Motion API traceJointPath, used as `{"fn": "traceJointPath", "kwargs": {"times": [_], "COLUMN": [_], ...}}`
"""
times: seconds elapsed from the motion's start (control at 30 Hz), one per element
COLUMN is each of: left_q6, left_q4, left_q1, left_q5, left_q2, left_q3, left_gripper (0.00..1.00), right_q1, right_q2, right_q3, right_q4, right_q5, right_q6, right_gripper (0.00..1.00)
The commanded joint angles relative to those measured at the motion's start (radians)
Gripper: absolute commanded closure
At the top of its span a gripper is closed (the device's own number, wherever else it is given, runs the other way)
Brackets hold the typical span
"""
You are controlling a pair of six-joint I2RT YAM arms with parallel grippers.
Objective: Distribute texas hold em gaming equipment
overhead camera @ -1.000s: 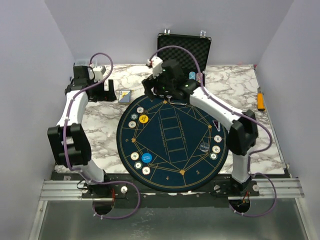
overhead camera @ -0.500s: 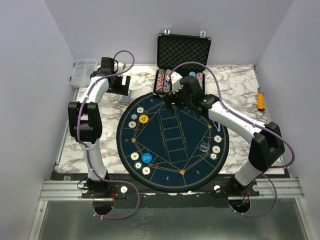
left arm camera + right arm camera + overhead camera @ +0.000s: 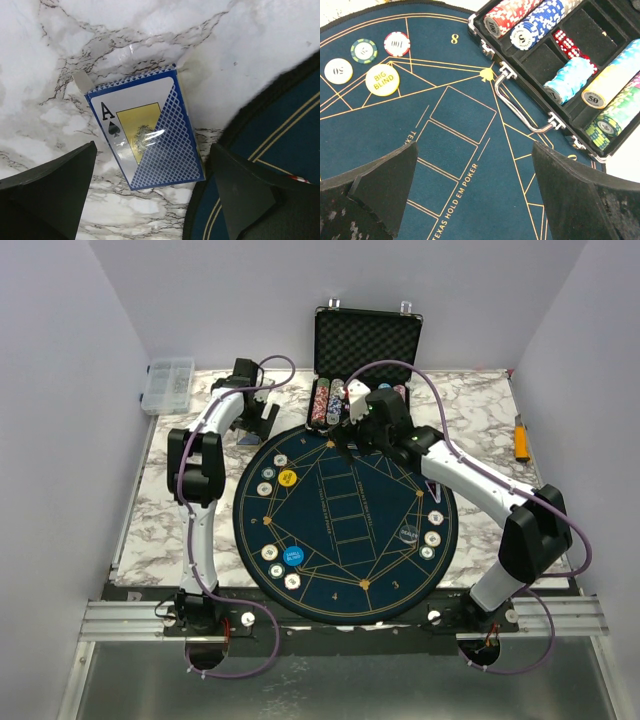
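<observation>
A blue card deck box [image 3: 145, 135] with an ace of spades lies on the marble beside the mat's rim. My left gripper [image 3: 153, 145] is open, right above it, one finger on each side; in the top view it [image 3: 262, 418] hides the deck. My right gripper [image 3: 475, 145] is open and empty over the mat's far part [image 3: 345, 437], near the case. A yellow "BIG BLIND" disc [image 3: 382, 79] and three cream chips [image 3: 338, 70] lie on the mat's left. A blue disc [image 3: 291, 557] and a clear dealer disc [image 3: 408, 534] lie nearer, with more cream chips [image 3: 432, 538].
The round dark-blue mat [image 3: 350, 530] fills the table's middle. An open black case [image 3: 570, 65] with chip stacks and red dice [image 3: 565, 42] stands at its far edge. A clear compartment box [image 3: 168, 385] sits far left. An orange tool [image 3: 521, 438] lies at the right.
My left arm has moved a little to the right, over the deck. My right gripper has moved right and nearer, uncovering the case's chips.
</observation>
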Motion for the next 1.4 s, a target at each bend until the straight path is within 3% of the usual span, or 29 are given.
{"fn": "traceJointPath", "kwargs": {"times": [0.0, 0.2, 0.3, 0.5, 0.6, 0.73, 0.97, 1.1, 1.13, 1.23, 1.37], "left_q6": [0.041, 0.086, 0.094, 0.092, 0.096, 0.096, 0.095, 0.058, 0.046, 0.026, 0.031], "left_q4": [-0.122, -0.218, -0.232, -0.261, -0.267, -0.267, -0.217, -0.187, -0.176, -0.152, -0.151], "left_q1": [0.001, 0.017, 0.038, 0.089, 0.092, 0.095, 0.107, 0.107, 0.107, 0.092, 0.073], "left_q5": [-0.076, -0.024, 0.015, 0.143, 0.148, 0.157, 0.175, 0.148, 0.145, 0.095, 0.094], "left_q2": [0.057, 0.089, 0.087, 0.052, 0.027, -0.034, -0.201, -0.236, -0.246, -0.246, -0.211], "left_q3": [0.095, 0.138, 0.138, 0.098, 0.073, -0.013, -0.308, -0.35, -0.35, -0.335, -0.318], "left_gripper": [0.02, 0.05, 0.21, 0.37, 0.51, 0.56, 0.52, 0.37, 0.24, 0.05, 0.02], "right_q1": [-0.006, -0.009, -0.01, -0.01, -0.01, -0.01, -0.011, -0.011, -0.01, -0.01, -0.011], "right_q2": [-0.041, -0.044, -0.046, -0.055, -0.054, -0.058, -0.064, -0.065, -0.065, -0.065, -0.068], "right_q3": [0.024, 0.023, 0.021, 0.011, 0.012, 0.008, 0.01, 0.01, 0.011, 0.011, 0.012], "right_q4": [-0.031, -0.031, -0.034, -0.037, -0.04, -0.043, -0.055, -0.059, -0.062, -0.062, -0.064], "right_q5": [0.016, 0.024, 0.019, 0.009, 0.003, -0.007, -0.046, -0.063, -0.066, -0.073, -0.065], "right_q6": [-0.012, -0.021, -0.022, -0.029, -0.03, -0.032, -0.037, -0.035, -0.034, -0.031, -0.032], "right_gripper": [0.0, 0.0, 0.0, 0.0, 0.0, 0.0, 0.0, 0.0, 0.0, 0.0, 0.0]}}
